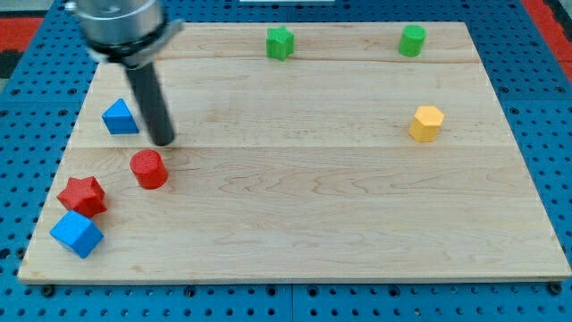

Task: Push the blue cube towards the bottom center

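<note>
A wooden desk (313,224) on blue pegboard (536,54). The blue cube (77,234) sits at the seven o'clock corner, touching a red star (82,195) at its twelve o'clock. My tip (164,140) is moving, well apart, at the cube's one o'clock, just above a red cylinder (148,169). There are no jaws. The push seems unstarted; the bottom center lies at the cube's three o'clock.

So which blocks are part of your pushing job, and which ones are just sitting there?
Part of the job:
- blue cube, near the board's bottom-left corner
- my tip, up between the blue triangle and red cylinder

Just sitting there:
- blue triangle
- red cylinder
- red star, next to the cube
- green star
- green cylinder
- yellow hexagon
</note>
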`<state>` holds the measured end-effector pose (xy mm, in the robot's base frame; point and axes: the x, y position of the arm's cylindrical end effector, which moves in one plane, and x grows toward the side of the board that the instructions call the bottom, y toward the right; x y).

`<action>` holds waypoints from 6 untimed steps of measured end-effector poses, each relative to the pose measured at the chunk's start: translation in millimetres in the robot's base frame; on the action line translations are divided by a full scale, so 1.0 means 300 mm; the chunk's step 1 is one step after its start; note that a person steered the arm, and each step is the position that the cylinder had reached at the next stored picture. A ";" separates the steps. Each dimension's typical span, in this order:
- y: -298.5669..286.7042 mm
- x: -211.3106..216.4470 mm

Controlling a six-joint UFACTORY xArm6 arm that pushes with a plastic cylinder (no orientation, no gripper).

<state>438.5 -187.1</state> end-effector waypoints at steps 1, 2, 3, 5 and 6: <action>-0.202 0.099; -0.384 0.156; -0.391 0.280; -0.310 0.530; -0.257 0.531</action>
<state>597.6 -264.1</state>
